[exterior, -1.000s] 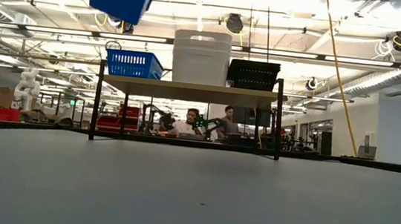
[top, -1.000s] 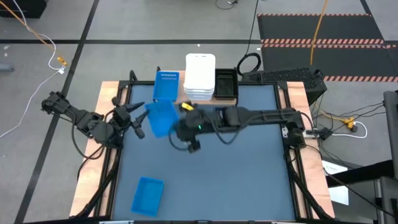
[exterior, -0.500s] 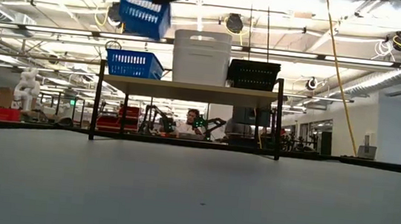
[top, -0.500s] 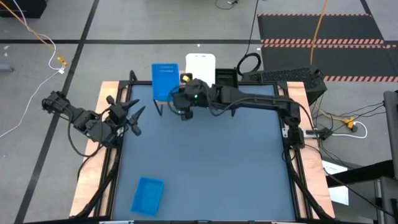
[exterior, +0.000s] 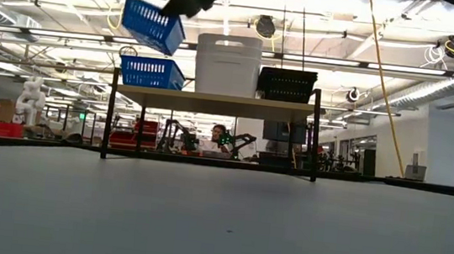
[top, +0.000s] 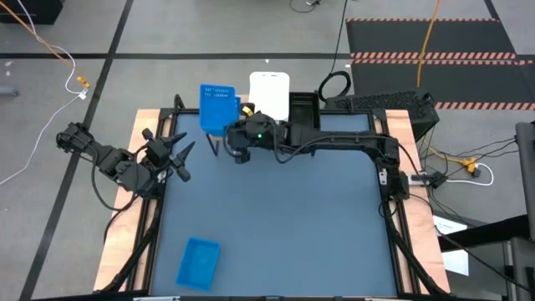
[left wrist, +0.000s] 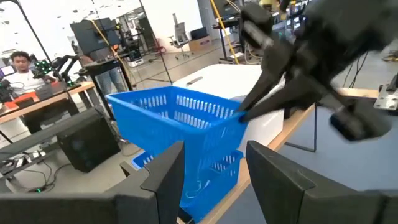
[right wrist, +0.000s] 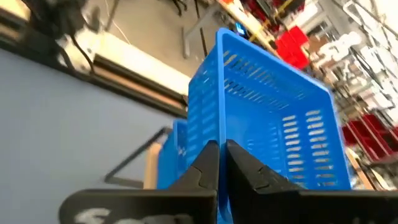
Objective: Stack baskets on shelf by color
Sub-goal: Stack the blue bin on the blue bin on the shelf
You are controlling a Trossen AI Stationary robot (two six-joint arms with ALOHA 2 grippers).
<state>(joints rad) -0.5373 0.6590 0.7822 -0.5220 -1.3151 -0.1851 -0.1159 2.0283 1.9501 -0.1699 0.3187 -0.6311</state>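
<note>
My right gripper (right wrist: 221, 163) is shut on a bright blue basket (exterior: 153, 24) and holds it in the air, tilted, above the left end of the light-wood shelf (exterior: 213, 102). Directly under it a second blue basket (exterior: 151, 73) stands on the shelf. A white stack (exterior: 228, 64) stands at the shelf's middle and black baskets (exterior: 286, 84) at its right. A third blue basket (top: 198, 262) lies on the tabletop near the front left. My left gripper (top: 171, 155) waits open and empty at the table's left edge. My right gripper pinches one wall of the blue basket at its rim (right wrist: 220, 130), one finger inside the basket and one outside. The fingers (left wrist: 252, 107) come nearly level from the table's right. The basket is lifted clear, tilted, its opening turned up and toward the gripper.
The shelf stands on thin black legs (exterior: 110, 115) along the table's far edge. The dark-blue tabletop (top: 276, 217) lies between the arms. People sit at benches in the room behind the shelf (exterior: 217, 139).
My right gripper has carried the blue basket from over the table beside my left gripper toward the far edge, to a place above the blue basket on the shelf, and has sunk a little. The basket has tipped as it went. The gripper stayed shut.
</note>
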